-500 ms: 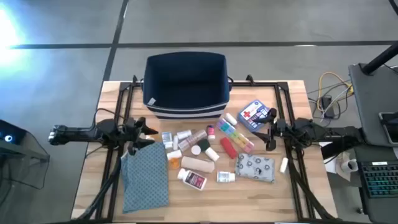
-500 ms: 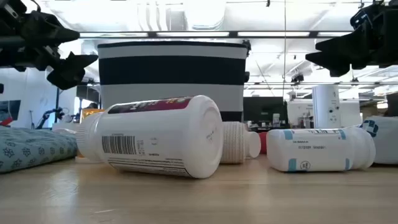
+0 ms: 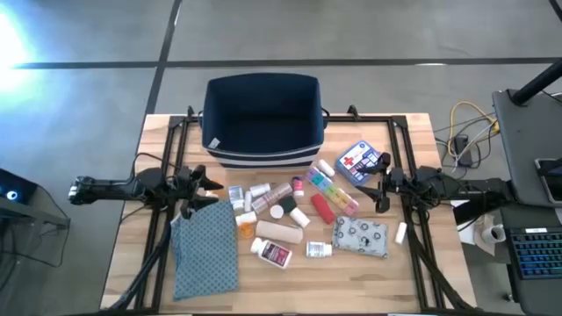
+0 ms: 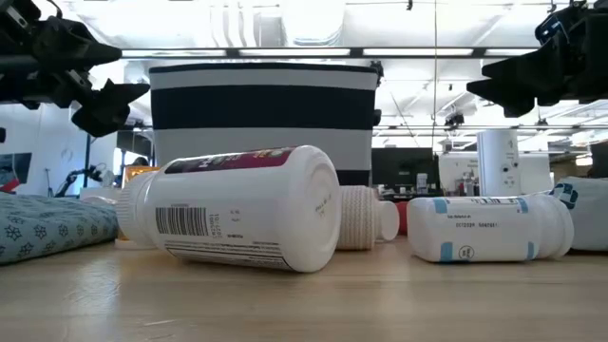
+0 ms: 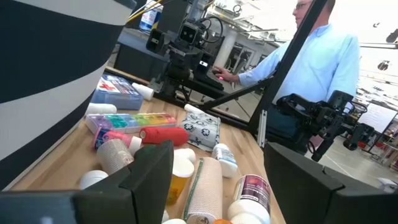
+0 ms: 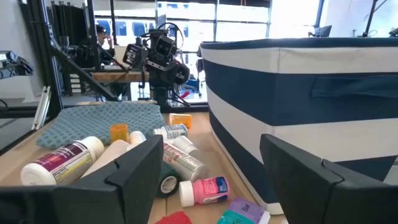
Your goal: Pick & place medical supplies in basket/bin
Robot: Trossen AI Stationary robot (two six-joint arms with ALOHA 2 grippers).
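The medical supplies lie loose on the table's middle: white pill bottles (image 3: 274, 254), a tan bandage roll (image 3: 279, 232), a red tube (image 3: 320, 208), a rainbow pill organizer (image 3: 333, 190), a blue-white red-cross box (image 3: 356, 160) and a grey patterned pouch (image 3: 362, 237). The navy striped bin (image 3: 261, 118) stands at the far middle. My left gripper (image 3: 209, 189) hovers open at the left of the pile, above the table. My right gripper (image 3: 379, 178) hovers open at the right, beside the red-cross box. Neither has anything between its fingers.
A flat teal dotted cloth (image 3: 206, 249) lies at the near left. A black frame (image 3: 171, 140) runs along the table's left, right and far sides. A person in a light blue shirt (image 5: 323, 56) stands beyond the table's right side.
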